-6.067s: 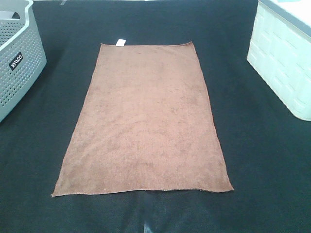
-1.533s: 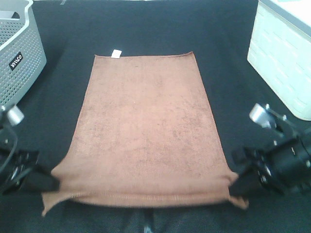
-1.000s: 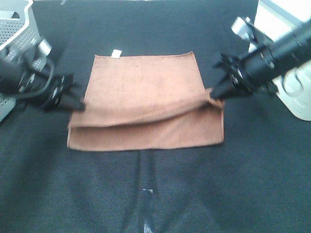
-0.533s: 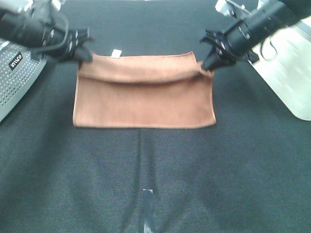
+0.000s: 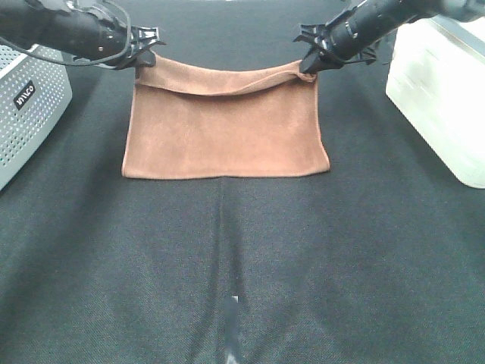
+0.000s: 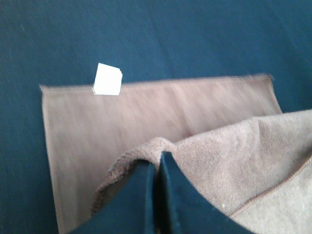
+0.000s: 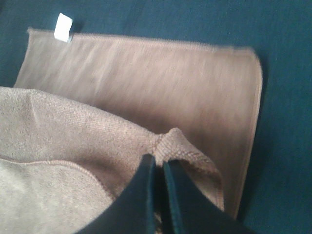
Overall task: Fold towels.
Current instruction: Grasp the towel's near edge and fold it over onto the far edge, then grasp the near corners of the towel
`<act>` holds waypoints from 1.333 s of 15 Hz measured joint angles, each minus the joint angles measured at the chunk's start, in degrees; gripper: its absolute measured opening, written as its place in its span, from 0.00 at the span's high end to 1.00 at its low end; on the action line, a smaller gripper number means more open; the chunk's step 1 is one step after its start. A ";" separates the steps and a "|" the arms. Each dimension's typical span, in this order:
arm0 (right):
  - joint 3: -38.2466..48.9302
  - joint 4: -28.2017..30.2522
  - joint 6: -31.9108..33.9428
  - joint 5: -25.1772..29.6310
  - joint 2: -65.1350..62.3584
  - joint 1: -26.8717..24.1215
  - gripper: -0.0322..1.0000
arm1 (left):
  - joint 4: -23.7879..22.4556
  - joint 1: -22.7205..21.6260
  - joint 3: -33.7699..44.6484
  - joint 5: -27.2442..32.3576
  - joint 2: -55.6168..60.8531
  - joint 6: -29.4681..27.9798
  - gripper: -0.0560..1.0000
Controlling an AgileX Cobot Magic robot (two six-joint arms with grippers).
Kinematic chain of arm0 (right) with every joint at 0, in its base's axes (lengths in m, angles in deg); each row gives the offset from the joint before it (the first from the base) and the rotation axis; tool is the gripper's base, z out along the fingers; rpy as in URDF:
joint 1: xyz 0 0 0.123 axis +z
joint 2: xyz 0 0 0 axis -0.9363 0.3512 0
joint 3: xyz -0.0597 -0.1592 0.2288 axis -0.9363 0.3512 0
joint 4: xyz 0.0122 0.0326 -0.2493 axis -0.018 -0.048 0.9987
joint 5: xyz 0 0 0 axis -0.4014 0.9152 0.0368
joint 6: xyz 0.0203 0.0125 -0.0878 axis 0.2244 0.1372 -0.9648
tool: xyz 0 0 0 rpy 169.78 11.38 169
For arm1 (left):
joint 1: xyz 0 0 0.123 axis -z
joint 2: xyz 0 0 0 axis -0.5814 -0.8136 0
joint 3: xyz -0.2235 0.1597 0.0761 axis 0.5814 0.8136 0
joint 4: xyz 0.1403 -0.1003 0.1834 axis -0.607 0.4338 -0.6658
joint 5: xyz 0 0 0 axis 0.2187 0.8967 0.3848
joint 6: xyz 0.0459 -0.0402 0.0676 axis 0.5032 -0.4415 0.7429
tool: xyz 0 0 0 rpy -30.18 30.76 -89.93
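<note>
The brown towel (image 5: 227, 129) lies doubled over on the black table, its fold line toward the front. My left gripper (image 5: 148, 59) is shut on the upper layer's far left corner. My right gripper (image 5: 307, 67) is shut on the far right corner. Between them the held edge sags slightly. In the left wrist view my left gripper (image 6: 157, 163) pinches a bunched corner of the towel (image 6: 161, 112) above the lower layer, whose white tag (image 6: 107, 79) shows at its far edge. The right wrist view has my right gripper (image 7: 158, 163) pinching the towel (image 7: 146, 83), with the tag (image 7: 64, 27) beyond.
A grey perforated basket (image 5: 30, 106) stands at the left edge, close below my left arm. A white bin (image 5: 439, 98) stands at the right, beside my right arm. The black table cover (image 5: 227, 265) runs to the front, with a short pale strip (image 5: 231, 326) on it.
Both grippers have carried the towel's held edge farther back, toward the far edge of the lower layer. The upper layer now covers most of the lower one.
</note>
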 joint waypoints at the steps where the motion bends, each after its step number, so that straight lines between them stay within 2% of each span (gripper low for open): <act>1: -3.09 0.69 0.00 -0.11 2.58 0.00 0.97 | -0.06 0.00 -2.46 -1.43 -2.18 0.00 0.95; 4: -7.56 1.60 0.00 -6.30 8.02 0.00 0.97 | -0.06 0.00 -9.80 -6.70 -8.94 0.00 0.95; 8: -7.62 1.66 -1.72 -13.58 10.71 0.00 0.97 | -0.06 0.11 -14.84 -8.59 -14.09 0.00 0.94; 10: -7.62 1.49 -1.89 -15.70 11.57 0.00 0.95 | -0.06 0.17 -14.90 -8.59 -15.99 0.00 0.85; 12: -7.62 1.55 -1.95 -16.16 11.86 0.00 0.82 | -0.06 0.17 -14.90 -8.59 -16.56 0.00 0.68; 13: -7.62 1.55 -2.01 -16.16 11.86 0.00 0.68 | -0.06 0.17 -15.18 -8.65 -16.62 0.00 0.56; 15: -7.62 2.12 -2.01 -16.04 11.75 0.00 0.31 | -0.06 0.17 -15.24 -9.97 -16.50 0.00 0.34; 16: -7.62 3.09 -2.01 -14.84 11.23 0.00 0.24 | -0.74 0.17 -15.24 -9.97 -16.33 0.00 0.28; 18: -7.62 4.53 -2.01 -13.06 10.37 0.00 0.21 | -1.49 0.17 -15.24 -9.63 -15.81 0.00 0.25; 20: -7.62 8.02 -2.01 -7.96 7.85 0.00 0.20 | -2.58 -0.40 -15.36 -4.70 -14.27 -0.17 0.24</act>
